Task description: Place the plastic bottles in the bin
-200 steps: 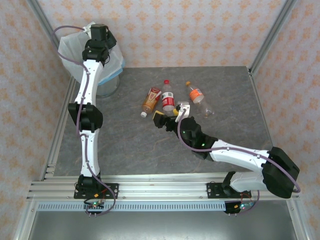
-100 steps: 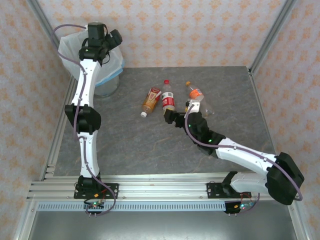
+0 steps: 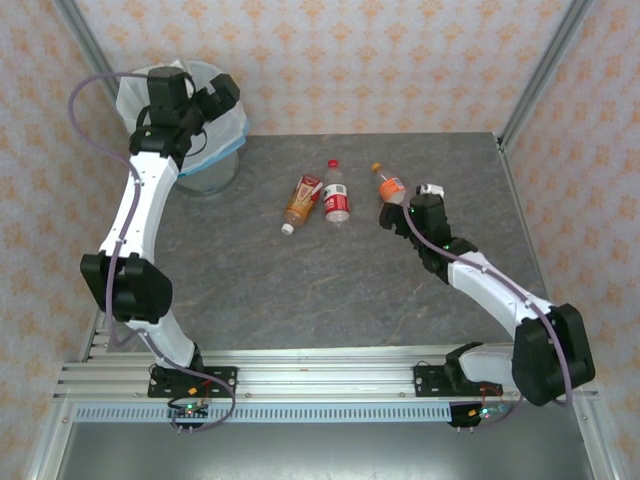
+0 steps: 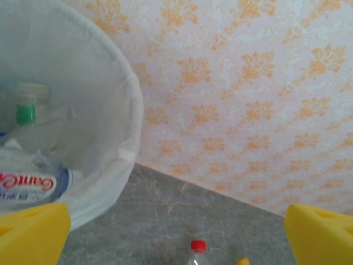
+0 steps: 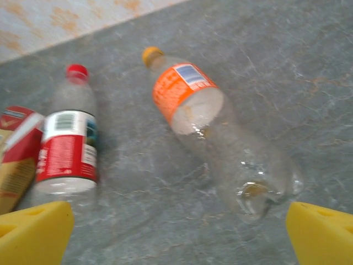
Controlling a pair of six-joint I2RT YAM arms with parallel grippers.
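Observation:
The bin (image 3: 190, 150), a grey bucket lined with a white bag, stands at the table's far left corner. In the left wrist view its rim (image 4: 129, 105) shows, with a green-capped bottle (image 4: 25, 110) and a labelled bottle (image 4: 33, 185) inside. My left gripper (image 3: 222, 97) hangs open and empty by the bin's right rim. Three plastic bottles lie mid-table: a brown one (image 3: 302, 198), a red-labelled one (image 3: 336, 196) and an orange-labelled one (image 3: 389, 186). My right gripper (image 3: 393, 214) is open just above the orange-labelled bottle (image 5: 190, 96), with the bottle's clear body between its yellow fingertips (image 5: 33, 232).
Patterned walls close the table at the back and sides, with metal posts (image 3: 545, 70) at the corners. The red-labelled bottle (image 5: 69, 143) and the brown bottle (image 5: 16, 154) lie just left of my right gripper. Bare grey tabletop (image 3: 300, 290) spreads in front of the bottles.
The right gripper has moved right, from the red-labelled bottle to the orange-labelled one. The left arm's elbow has swung left, and its gripper now points right beside the bin's rim.

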